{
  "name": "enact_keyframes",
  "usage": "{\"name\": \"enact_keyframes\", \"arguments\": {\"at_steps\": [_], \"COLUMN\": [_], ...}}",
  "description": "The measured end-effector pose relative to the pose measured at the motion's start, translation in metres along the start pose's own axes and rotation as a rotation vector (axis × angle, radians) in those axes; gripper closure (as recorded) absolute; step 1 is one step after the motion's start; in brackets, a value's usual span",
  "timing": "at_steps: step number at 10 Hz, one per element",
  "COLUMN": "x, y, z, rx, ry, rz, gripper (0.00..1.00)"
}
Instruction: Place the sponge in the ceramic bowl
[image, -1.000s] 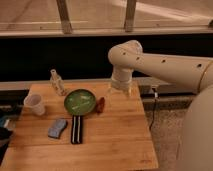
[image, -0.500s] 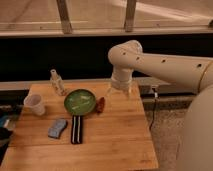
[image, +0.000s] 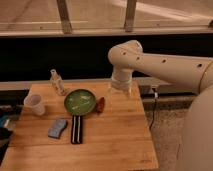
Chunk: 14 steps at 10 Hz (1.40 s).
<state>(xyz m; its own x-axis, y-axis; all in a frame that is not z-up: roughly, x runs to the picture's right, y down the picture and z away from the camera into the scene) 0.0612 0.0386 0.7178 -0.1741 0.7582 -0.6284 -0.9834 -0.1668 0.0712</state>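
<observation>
**Sponge outside bowl: placement outstanding**

You have the sponge (image: 57, 128) lying flat on the bench (image: 120, 145) at lower left, near the ceramic bowl (image: 80, 101) but outside it. The bowl holds no sponge. The gripper (image: 120, 91) hangs right of centre, well apart from both. It is part open.

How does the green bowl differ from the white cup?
The ceramic bowl is green, wide and shallow; the white cup is narrower and taller. The bowl sits mid-table, the cup near the left edge. Both stand upright on the wooden table. The gripper hangs near the table's far edge.
</observation>
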Motion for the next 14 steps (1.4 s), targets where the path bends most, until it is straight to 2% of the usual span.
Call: {"name": "enact_keyframes", "arguments": {"at_steps": [3, 5, 6, 7, 9, 11, 13, 14], "x": [0.001, 0.002, 0.006, 0.015, 0.041, 0.081, 0.101, 0.097], "y": [0.049, 0.100, 0.134, 0.160, 0.195, 0.245, 0.264, 0.259], "z": [-0.004, -0.006, -0.006, -0.007, -0.006, -0.005, -0.006, -0.005], "rx": [-0.014, -0.032, -0.044, -0.052, -0.063, -0.094, -0.108, -0.103], "ry": [-0.008, -0.007, -0.003, 0.004, 0.018, 0.023, 0.026, 0.022], "rz": [-0.078, -0.145, -0.197, -0.244, -0.321, -0.368, -0.385, -0.378], "gripper": [0.35, 0.35, 0.35, 0.35, 0.35, 0.35, 0.35, 0.35]}}
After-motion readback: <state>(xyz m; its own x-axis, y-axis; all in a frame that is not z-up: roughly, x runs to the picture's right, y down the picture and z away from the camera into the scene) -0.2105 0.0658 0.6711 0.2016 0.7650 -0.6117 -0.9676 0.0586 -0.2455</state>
